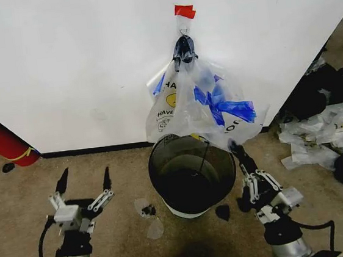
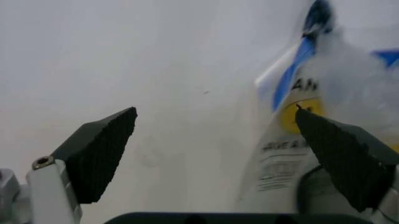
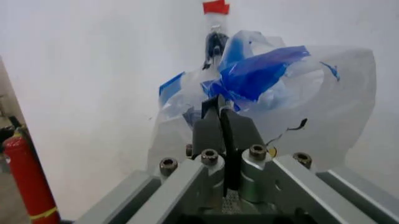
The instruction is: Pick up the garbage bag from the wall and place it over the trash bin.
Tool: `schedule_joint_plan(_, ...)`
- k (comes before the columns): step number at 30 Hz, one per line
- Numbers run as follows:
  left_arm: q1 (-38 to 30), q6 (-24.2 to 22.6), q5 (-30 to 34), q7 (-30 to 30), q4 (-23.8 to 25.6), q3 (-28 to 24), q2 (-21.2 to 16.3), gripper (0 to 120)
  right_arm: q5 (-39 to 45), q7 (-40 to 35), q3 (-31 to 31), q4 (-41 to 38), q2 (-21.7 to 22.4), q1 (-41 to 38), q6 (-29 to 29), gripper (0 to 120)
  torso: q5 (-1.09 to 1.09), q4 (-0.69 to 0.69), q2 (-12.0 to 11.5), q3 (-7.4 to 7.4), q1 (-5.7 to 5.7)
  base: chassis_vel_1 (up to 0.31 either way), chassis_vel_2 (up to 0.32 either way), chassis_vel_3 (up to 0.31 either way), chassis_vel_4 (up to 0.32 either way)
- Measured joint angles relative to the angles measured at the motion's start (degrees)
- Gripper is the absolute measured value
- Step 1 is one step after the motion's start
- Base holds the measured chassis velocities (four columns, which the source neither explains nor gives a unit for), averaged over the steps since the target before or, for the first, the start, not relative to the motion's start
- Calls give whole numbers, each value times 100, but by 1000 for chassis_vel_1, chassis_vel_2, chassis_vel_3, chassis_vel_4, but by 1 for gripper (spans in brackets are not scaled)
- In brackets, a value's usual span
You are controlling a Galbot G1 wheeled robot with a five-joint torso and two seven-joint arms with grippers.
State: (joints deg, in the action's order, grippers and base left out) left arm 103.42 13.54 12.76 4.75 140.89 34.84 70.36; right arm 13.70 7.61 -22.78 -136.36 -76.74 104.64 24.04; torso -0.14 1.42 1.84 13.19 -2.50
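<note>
While the garbage bag (image 1: pixel 199 104) hangs, right gripper (image 1: pixel 238 152) pinches its corner.

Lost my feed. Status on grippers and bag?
Left gripper open, low, left of bin. Right gripper shut, at bag's lower edge. Bag hanging on wall above bin. Nothing blocking.

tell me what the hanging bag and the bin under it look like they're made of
The garbage bag looks like thin translucent white plastic film: it crinkles, and the blue tape shows through its folds. The trash bin looks like opaque plastic, dark inside; its inside and floor show through the open top; its base looks white, material unclear.
</note>
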Motion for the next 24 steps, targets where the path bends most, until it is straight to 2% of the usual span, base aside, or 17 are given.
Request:
schedule_joint_plan(1, -20, -178, 299, 9, 127, 5, -167, 100, -10, -6, 9, 7, 2, 3, -12, 0, 1, 0, 0, 0, 0, 0, 0, 0, 0)
schedule_joint_plan(2, -60, -520, 862, 42, 242, 47, -479, 100, -50, -20, 18, 26, -6, 5, -22, 0, 4, -2, 0, -1, 0, 0, 0, 0, 0)
schedule_joint_plan(4, -77, -623, 1038, 56, 252, 62, -576, 100, -65, -25, 18, 30, -12, 5, -22, 0, 3, -2, 0, -1, 0, 0, 0, 0, 0)
schedule_joint_plan(5, -187, -987, 1700, 106, 273, 128, -940, 100, -134, -38, 8, 40, -37, 10, -21, 0, 0, -1, 0, 0, 0, 0, 0, 0, 0)
schedule_joint_plan(8, -446, -1530, 2699, 173, 280, 241, -1466, 100, -248, -56, -2, 55, -94, 27, -4, 0, 0, -1, 0, 0, 0, 0, 0, 0, 0)
schedule_joint_plan(9, -697, -1882, 3383, 192, 281, 324, -1852, 100, -313, -69, -2, 63, -142, 45, 9, 0, -1, 2, 0, 0, 0, 0, 0, 0, 0)
schedule_joint_plan(10, -859, -2036, 3731, 212, 281, 343, -2082, 100, -360, -73, -3, 70, -181, 53, 24, 0, 1, 1, 0, 0, 0, 0, 0, 0, 0)
schedule_joint_plan(15, -1369, -2154, 4305, 212, 278, 313, -2615, 100, -453, -75, -8, 100, -249, 69, 59, 0, 1, -2, 0, 0, 0, 0, 0, 0, 0)
schedule_joint_plan(17, -1990, -2172, 4975, 242, 271, 236, -2888, 100, -520, -84, -38, 115, -308, 99, 88, 0, 0, -1, 0, 0, 0, 0, 0, 0, 0)
schedule_joint_plan(18, -1990, -2172, 4975, 242, 271, 236, -2888, 100, -520, -84, -38, 115, -308, 99, 88, 0, 0, -1, 0, 0, 0, 0, 0, 0, 0)
schedule_joint_plan(24, -3337, -2390, 6744, 592, 256, -146, -3182, 100, -596, -171, -123, 193, -404, 126, 107, 0, 1, -1, 0, 0, 0, 0, 0, 0, 0)
